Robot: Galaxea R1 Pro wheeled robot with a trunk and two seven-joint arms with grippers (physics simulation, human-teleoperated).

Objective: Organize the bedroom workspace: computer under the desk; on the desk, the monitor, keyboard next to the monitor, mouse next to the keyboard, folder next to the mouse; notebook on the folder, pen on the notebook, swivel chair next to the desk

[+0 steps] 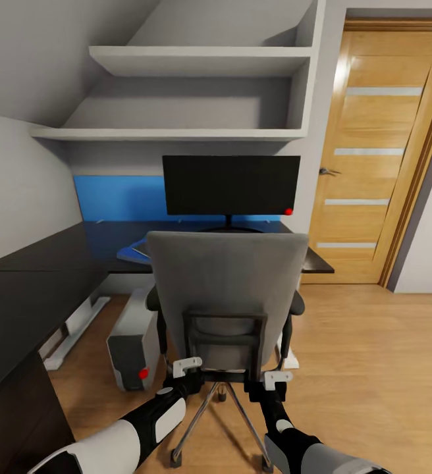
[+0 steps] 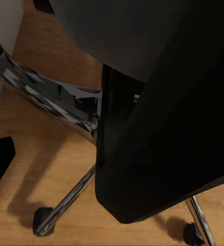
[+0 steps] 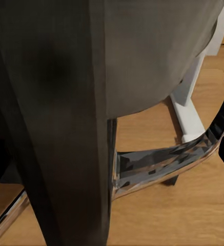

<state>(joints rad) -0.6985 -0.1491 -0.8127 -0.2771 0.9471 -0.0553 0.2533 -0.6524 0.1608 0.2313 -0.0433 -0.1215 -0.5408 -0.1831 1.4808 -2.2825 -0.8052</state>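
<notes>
Both grippers, left (image 1: 188,366) and right (image 1: 276,379), press against the grey padded swivel chair's (image 1: 226,296) black back frame, which faces the long black desk (image 1: 45,263); whether either grips is unclear

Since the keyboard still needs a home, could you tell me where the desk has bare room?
The desk is bare along its near left wing. Behind the swivel chair, by the monitor and folder, it is crowded and partly hidden.

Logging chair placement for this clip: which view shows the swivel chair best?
The head view: the swivel chair shows from behind, facing the desk, backrest to chrome base. Both wrist views catch close-up fragments: dark back support, chrome spokes, casters.
</notes>
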